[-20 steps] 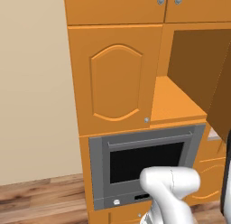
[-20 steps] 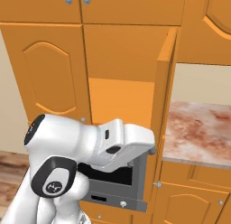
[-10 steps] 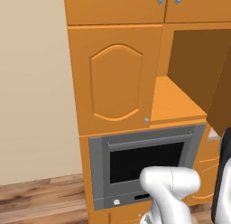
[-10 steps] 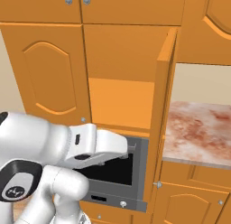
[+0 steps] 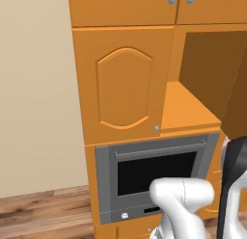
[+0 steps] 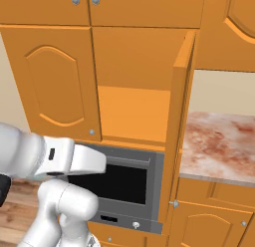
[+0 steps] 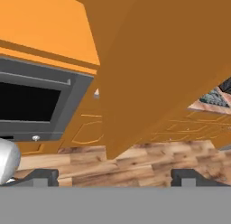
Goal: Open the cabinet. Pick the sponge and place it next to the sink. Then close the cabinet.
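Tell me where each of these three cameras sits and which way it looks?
Left base view: behind the arm's left, facing the cabinet and oven; white arm at lower right.
Right base view: behind its right, facing the same cabinet with its right door open; arm at lower left.
Hand view: on the hand, above shelf height, looking down past the tool at that door's inner face.
All share the oven.
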Robot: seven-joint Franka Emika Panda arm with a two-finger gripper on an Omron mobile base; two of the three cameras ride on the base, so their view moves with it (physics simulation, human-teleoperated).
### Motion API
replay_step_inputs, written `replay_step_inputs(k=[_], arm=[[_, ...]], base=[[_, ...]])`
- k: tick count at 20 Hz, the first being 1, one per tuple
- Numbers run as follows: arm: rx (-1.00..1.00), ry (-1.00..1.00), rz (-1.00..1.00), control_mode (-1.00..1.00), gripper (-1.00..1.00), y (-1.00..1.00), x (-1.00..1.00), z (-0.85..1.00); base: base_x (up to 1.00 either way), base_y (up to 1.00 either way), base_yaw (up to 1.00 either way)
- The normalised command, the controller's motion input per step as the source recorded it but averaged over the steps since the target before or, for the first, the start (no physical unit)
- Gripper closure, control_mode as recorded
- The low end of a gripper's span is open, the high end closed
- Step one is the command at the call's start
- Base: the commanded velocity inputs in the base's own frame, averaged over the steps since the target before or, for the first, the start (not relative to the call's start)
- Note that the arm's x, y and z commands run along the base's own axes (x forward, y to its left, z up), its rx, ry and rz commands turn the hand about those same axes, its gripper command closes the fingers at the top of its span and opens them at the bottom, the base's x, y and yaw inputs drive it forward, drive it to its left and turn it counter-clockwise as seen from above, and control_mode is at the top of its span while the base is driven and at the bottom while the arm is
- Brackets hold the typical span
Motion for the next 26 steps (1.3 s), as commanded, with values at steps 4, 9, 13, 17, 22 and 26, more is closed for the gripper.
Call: replay_step_inputs(k=[4,9,13,17,22,26], arm=[[0.17,-0.01,0.05,-1.0,-1.0,0.67,0.0,-0.02],[0.2,-0.05,0.06,-1.0,-1.0,0.63,0.0,-0.24],[0.2,-0.07,0.04,-1.0,-1.0,0.59,0.03,-0.29],[0.17,-0.04,0.02,-1.0,-1.0,0.53,0.18,-0.13],[0.13,-0.01,0.02,-1.0,-1.0,0.45,0.27,0.0],[0.02,0.0,0.04,-1.0,-1.0,0.29,0.38,-0.03]], base=[[0.0,0.0,0.0],[0.0,0.0,0.0],[0.0,0.0,0.0],[0.0,0.0,0.0],[0.0,0.0,0.0],[0.0,0.0,0.0]])
